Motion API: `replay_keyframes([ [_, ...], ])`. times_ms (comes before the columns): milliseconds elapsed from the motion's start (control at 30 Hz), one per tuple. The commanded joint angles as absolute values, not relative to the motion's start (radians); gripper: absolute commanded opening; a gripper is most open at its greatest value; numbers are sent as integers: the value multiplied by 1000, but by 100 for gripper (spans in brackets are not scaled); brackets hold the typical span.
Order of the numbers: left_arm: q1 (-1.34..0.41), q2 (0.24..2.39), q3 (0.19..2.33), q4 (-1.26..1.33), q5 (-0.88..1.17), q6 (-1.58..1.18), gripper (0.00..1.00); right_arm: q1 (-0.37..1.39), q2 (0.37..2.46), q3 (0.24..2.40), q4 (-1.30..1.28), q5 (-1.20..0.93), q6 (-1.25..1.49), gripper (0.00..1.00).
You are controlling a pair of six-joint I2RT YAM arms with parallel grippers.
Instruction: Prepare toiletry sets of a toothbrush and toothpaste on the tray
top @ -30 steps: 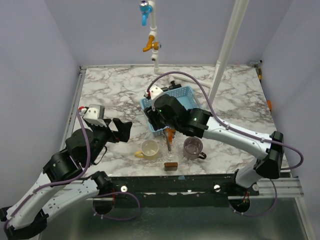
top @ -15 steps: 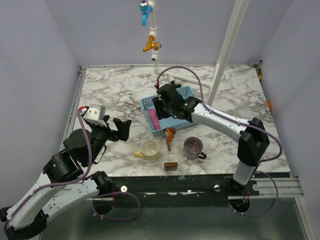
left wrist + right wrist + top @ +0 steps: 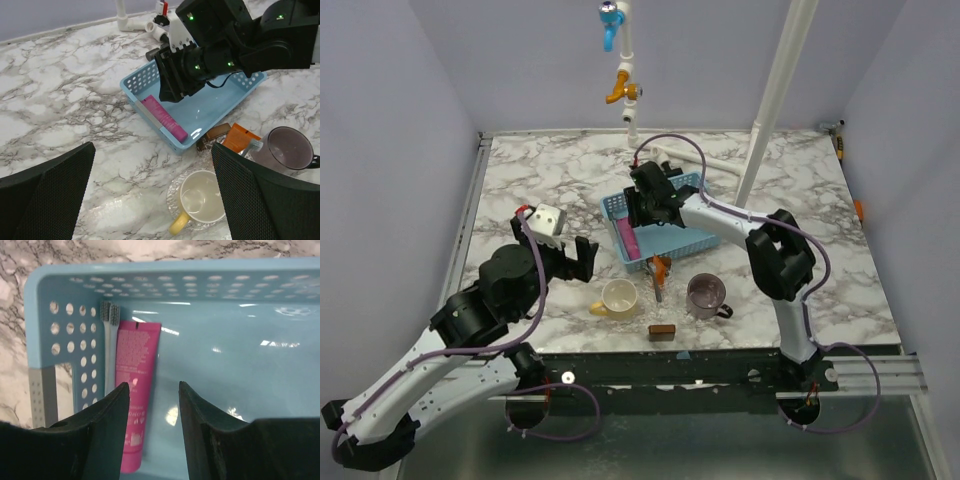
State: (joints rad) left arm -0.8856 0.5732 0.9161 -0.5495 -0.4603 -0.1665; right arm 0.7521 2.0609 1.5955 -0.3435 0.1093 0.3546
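Two grippers, both empty. Top view: blue tray sits mid-table, a bit toward the far edge. Right gripper hangs over the tray's left end; finger gap not readable from here. Left gripper hovers over bare marble left of the tray, fingers apart. Orange toothpaste lies on the table just outside the tray's near side, between the yellow cup and the purple cup, all toward the near edge. Brown block is right at the near edge

Left wrist view: left gripper's two mesh pads spread wide, nothing between them. The toothpaste lies tilted beside the purple cup, and the toothbrush lies beside it, bristle end near the cup's rim; contact with the cup unclear. Pink tube lies inside the tray along its near-left wall

Right wrist view: right gripper's fingers parted, gap empty, looking down into the tray. The pink tube lies flat on the tray floor, with pale grey-headed brushes between it and the perforated wall, touching or nearly so
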Motion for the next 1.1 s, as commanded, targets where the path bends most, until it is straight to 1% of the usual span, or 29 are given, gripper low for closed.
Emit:
replay_keyframes([
  [0,-887,602,917,-538,-436,-127,99,738,2140,1702,-302,61,387,47],
  [233,-884,594,823,-442,-403,-155,99,736,2230,1791,-302,46,422,47],
  [367,-882,581,766,-398,-408,-165,99,736,2300,1856,-345,51,427,46],
  [633,-881,557,713,-353,-401,-169,99,736,2329,1842,-311,29,456,46],
  [900,-881,534,691,-364,-386,-186,99,736,2284,1771,-253,8,491,44],
  [1067,-881,523,689,-362,-382,-183,99,736,2271,1784,-253,-40,495,42],
])
